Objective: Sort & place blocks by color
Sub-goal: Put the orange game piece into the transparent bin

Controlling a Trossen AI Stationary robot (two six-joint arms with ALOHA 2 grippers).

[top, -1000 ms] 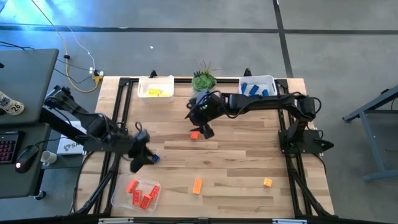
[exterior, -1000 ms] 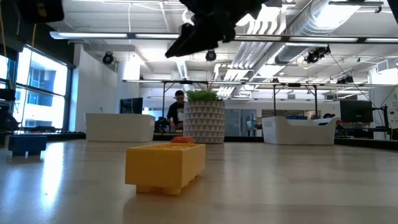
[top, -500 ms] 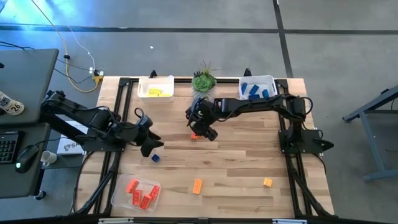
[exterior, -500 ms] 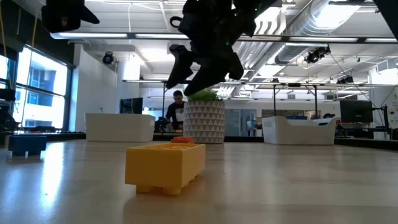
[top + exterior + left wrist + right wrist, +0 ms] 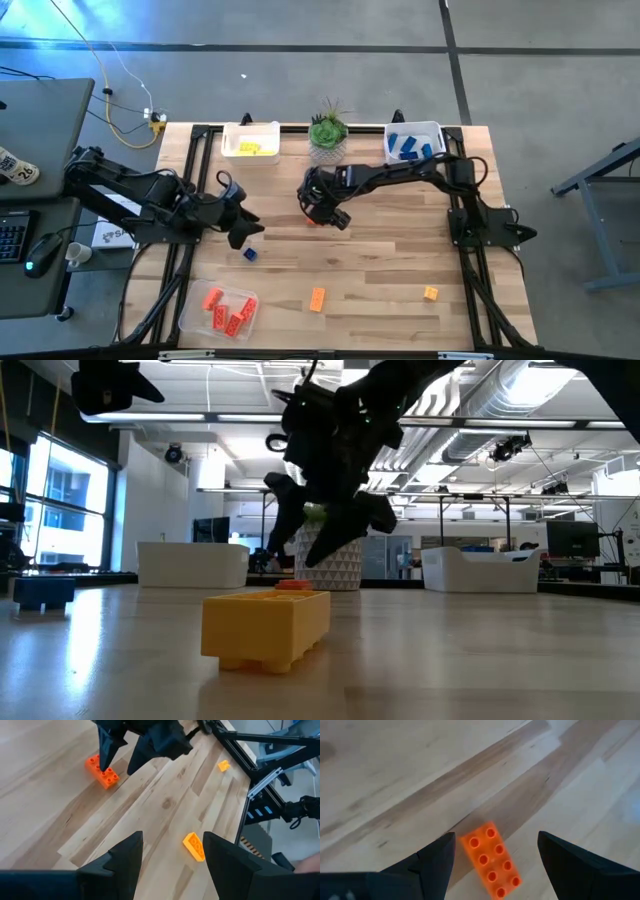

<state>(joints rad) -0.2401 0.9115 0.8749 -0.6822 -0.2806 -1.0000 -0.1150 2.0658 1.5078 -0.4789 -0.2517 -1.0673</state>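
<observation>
Now we see our right claw open, fingers astride a red-orange block mid-tabletop, toward the far edge, our left claw open and empty near the left edge, above a blue block, yellow-orange blocks toward the near edge

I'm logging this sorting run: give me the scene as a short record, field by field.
right gripper: open, over a red-orange block at table centre
left gripper: open, empty, near a blue block
loose blocks: orange block, small yellow block
bins: yellow bin, blue bin, red tray
</observation>
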